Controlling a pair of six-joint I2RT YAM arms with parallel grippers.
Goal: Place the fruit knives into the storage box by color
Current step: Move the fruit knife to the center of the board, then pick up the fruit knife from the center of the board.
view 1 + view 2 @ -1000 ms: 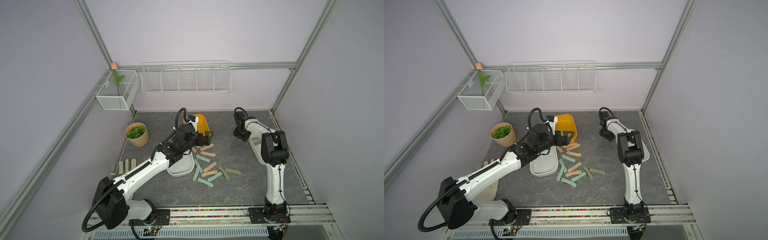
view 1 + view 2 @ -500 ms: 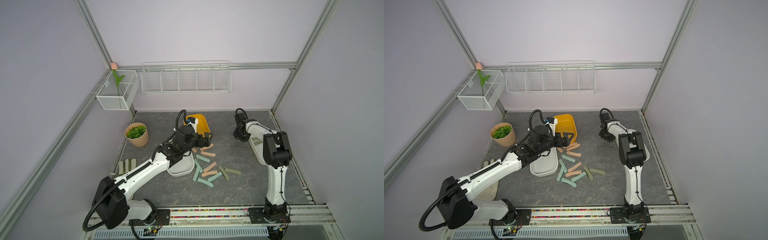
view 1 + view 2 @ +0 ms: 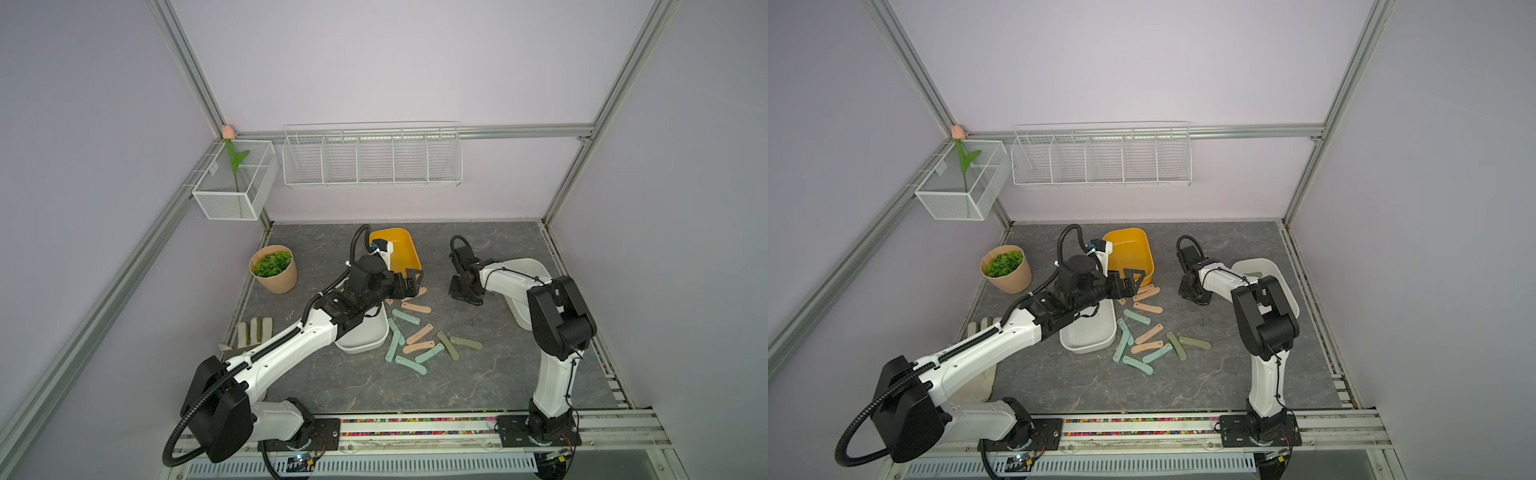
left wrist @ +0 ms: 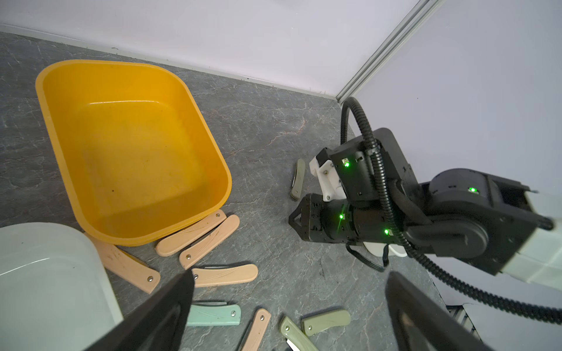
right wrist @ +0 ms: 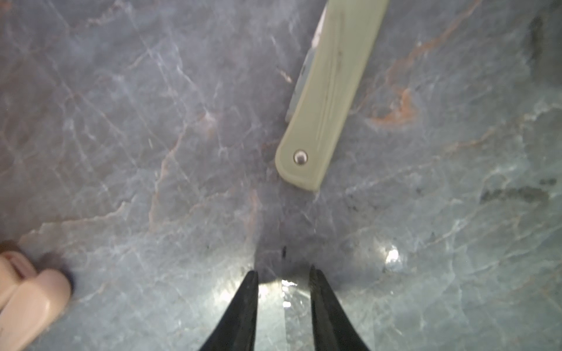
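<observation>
Yellow tub (image 4: pixel 133 152) with fruit knives (image 4: pixel 225 275) scattered on the grey worktop (image 4: pixel 267 127).
Peach knives (image 4: pixel 209 240) lie against the tub's rim, a teal knife (image 4: pixel 213 314) and two olive knives (image 4: pixel 325 322) nearer the lens. The left end effector (image 4: pixel 290 273) has its fingers (image 4: pixel 158 316) spread wide; a lone olive knife (image 4: pixel 298 179) lies just beside the right end effector (image 4: pixel 296 217).

The rear tub (image 3: pixel 405 253) stands back centre, with the front tub (image 3: pixel 365 338) before it. The fruit knives (image 3: pixel 415 308) lie scattered right of the front tub, the rearmost against the rear tub's wall. One separate knife (image 4: pixel 297 179) lies right of the rear tub. The side tub (image 3: pixel 536 268) stands at the right edge. The plant pot (image 3: pixel 278 280) stands left of the rear tub, with the glove (image 3: pixel 255 330) before it.
</observation>
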